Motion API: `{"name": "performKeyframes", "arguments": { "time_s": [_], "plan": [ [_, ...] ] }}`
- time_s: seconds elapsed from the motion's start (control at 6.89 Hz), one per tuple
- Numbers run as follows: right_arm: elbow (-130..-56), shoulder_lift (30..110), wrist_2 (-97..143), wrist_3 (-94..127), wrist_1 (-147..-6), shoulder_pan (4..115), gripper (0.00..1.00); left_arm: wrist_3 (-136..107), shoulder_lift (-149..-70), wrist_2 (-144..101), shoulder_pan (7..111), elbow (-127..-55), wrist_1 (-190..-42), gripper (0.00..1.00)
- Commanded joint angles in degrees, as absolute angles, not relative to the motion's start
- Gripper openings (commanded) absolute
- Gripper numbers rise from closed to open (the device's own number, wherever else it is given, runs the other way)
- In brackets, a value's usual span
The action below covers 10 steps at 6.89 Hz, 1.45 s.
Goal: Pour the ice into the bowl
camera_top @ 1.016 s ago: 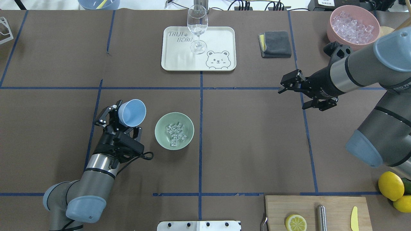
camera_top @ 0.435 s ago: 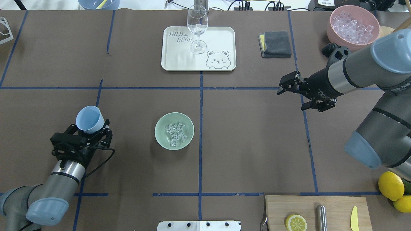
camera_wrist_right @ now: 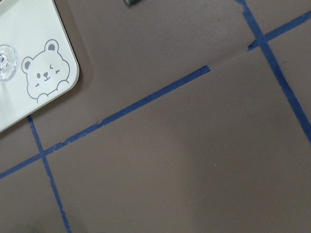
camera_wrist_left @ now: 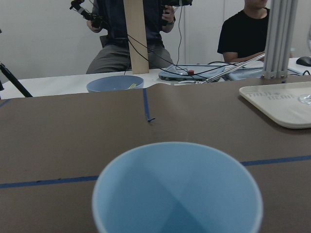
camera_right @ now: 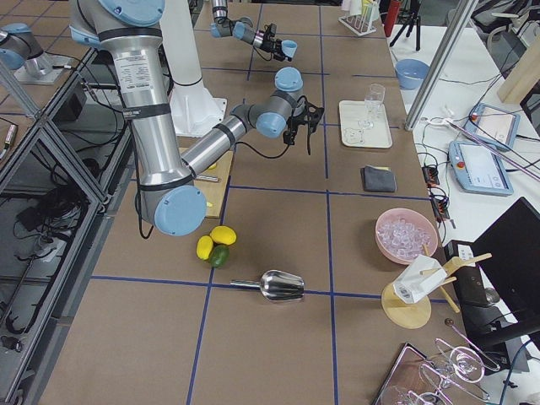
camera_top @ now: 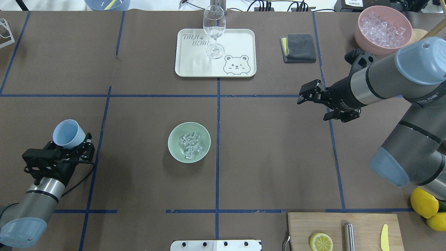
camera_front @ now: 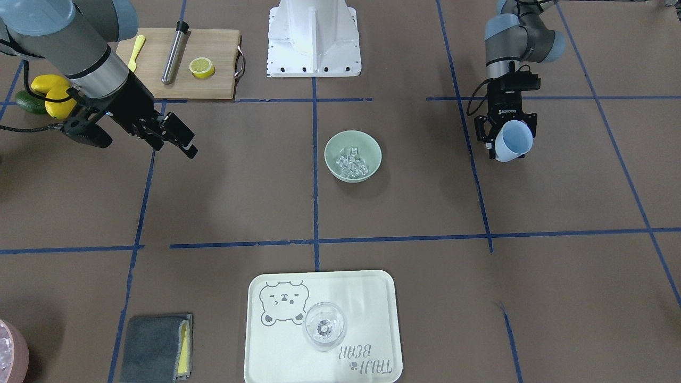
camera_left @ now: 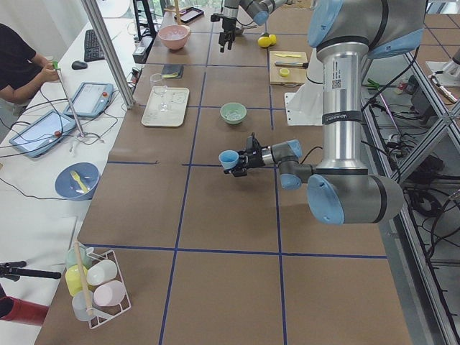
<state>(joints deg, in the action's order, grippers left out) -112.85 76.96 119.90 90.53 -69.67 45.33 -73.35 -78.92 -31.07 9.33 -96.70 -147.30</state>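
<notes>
The pale mint-green bowl (camera_top: 173, 135) stands near the table's middle, and the ice (camera_top: 190, 143) lies in a heap inside it. Both show in the front view too, the bowl (camera_front: 332, 146) and the ice (camera_front: 351, 161). My left gripper (camera_top: 74, 143) is shut on a light blue cup (camera_top: 68, 134) and holds it about upright, far left of the bowl. The left wrist view shows the cup (camera_wrist_left: 177, 189) empty inside. My right gripper (camera_top: 313, 108) is open and empty, above the table well to the right of the bowl.
A pink bowl of ice (camera_top: 383, 26) stands at the back right, with a grey cloth (camera_top: 299, 47) beside it. A wine glass (camera_top: 214, 29) stands on the bear tray (camera_top: 237, 42). A cutting board (camera_top: 343, 232) with a lemon half lies front right, next to lemons (camera_top: 424, 201).
My left arm has swung left, away from the bowl, and the blue cup has turned from tilted toward the bowl to about upright. My right gripper has drifted slightly left.
</notes>
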Motion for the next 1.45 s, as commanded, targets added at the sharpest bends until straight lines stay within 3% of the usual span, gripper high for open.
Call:
{"name": "performKeyframes", "arguments": {
  "time_s": [0.0, 0.44, 1.31],
  "plan": [
    [-112.9, 76.8, 119.5, 90.5, -69.7, 45.0, 1.00, -74.4, -73.6, -30.8, 9.4, -94.1, -152.3, 0.00],
    [-112.9, 76.6, 117.1, 90.6, -69.7, 43.5, 1.00, -76.7, -74.5, -28.2, 9.4, -85.6, -164.5, 0.00],
    [-112.8, 76.6, 117.1, 90.8, -69.6, 42.4, 1.00, -74.1, -80.0, -28.2, 14.7, -81.8, -163.6, 0.00]
  ]
}}
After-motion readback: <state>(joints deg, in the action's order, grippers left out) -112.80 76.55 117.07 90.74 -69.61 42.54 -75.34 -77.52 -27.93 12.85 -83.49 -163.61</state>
